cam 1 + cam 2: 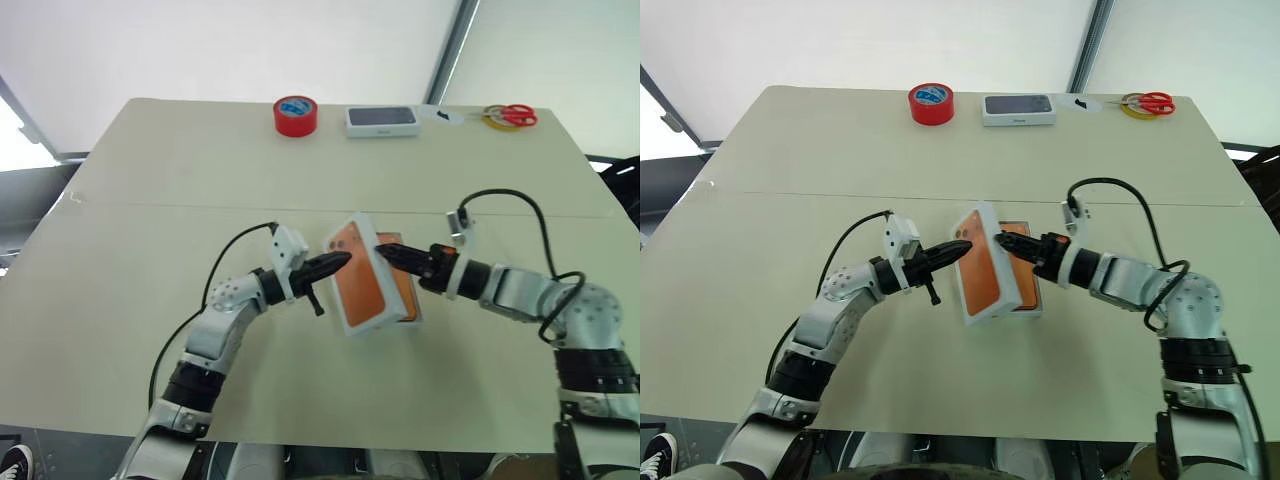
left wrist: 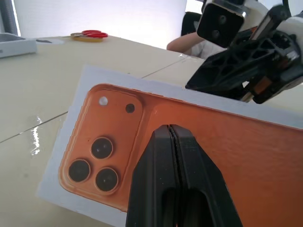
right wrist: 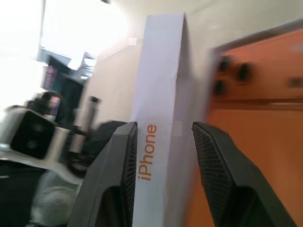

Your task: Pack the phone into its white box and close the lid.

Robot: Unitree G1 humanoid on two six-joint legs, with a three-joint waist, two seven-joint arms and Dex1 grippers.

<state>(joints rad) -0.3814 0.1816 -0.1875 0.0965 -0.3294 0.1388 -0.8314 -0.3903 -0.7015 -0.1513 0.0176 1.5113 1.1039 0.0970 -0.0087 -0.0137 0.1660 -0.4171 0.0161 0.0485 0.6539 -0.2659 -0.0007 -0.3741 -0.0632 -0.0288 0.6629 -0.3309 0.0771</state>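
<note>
Head view: lid (image 1: 352,272) tilted on edge over the phone (image 1: 403,290), itself flat on the table (image 1: 150,200); arms reaching in from both sides, nearly level.
Left wrist view: left gripper (image 2: 169,130) pressed together, tip against the lid's orange printed face (propping, not grasping).
Right wrist view: right gripper (image 3: 163,124) spread astride the lid's lettered side wall, unclamped.
Doing it well: square corners first, then lower evenly.

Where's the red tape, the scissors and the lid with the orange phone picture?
Red tape (image 1: 295,116), left eye view, its side.
Scissors (image 1: 516,114), left eye view, red handles.
Lid (image 1: 355,275), left eye view, orange printed top.
</note>
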